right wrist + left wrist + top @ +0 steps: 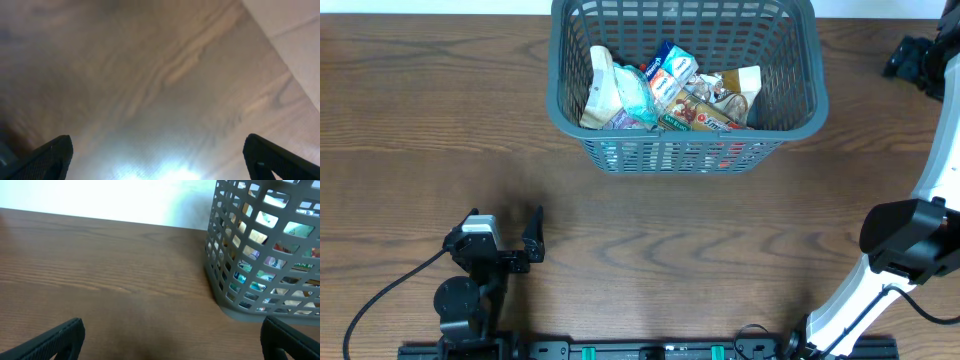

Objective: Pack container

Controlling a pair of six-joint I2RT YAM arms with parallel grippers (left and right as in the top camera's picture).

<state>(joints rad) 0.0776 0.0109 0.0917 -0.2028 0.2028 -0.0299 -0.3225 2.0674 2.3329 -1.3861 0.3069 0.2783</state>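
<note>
Overhead, container (685,155) well beyond left end effector (506,222), jaws seemingly spread.

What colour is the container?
The container is dark bluish grey all over; the overhead view shows it best.

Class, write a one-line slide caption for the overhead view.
Grey container holding snack packets on the wooden table; left gripper open, empty, well short of it.

container (680,152): slate grey, slotted lattice walls
snack packets (665,88): white, teal, blue, tan, touches of red
bench (410,110): brown, streaked wood grain
left gripper (533,236): black
right arm (850,295): white, black joints
</note>
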